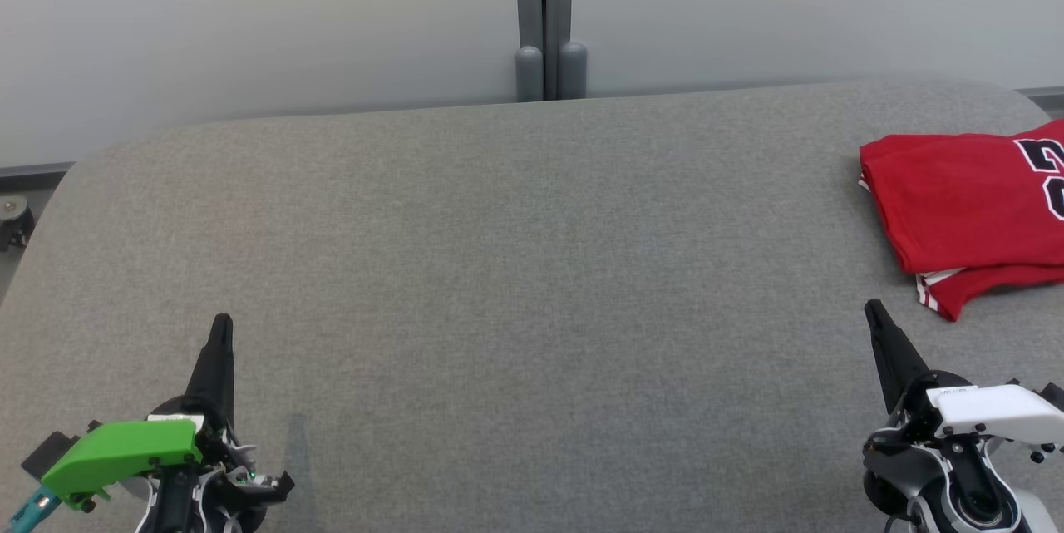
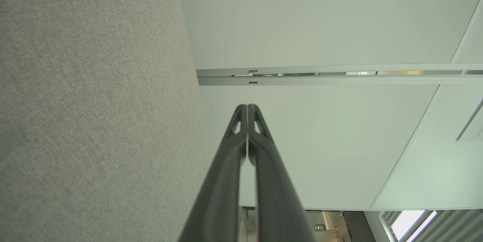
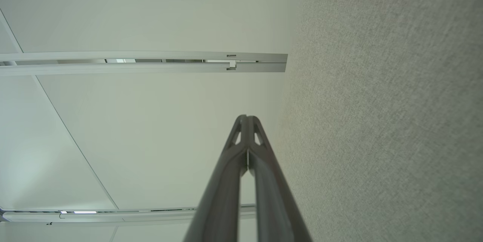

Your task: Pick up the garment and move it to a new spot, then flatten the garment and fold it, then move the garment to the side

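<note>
You seem finished: red numbered jersey folded aside on grey fabric table, left gripper and right gripper pressed together, empty.

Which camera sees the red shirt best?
The head view: the red shirt lies folded at the grey table's right edge, partly cut off by the frame. Both wrist views face the table and pale wall instead.

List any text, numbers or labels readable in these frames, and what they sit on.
Black numerals edged in white, on the folded red garment: cut off by the head view's right edge, so not readable for certain.
No other text is legible.
</note>
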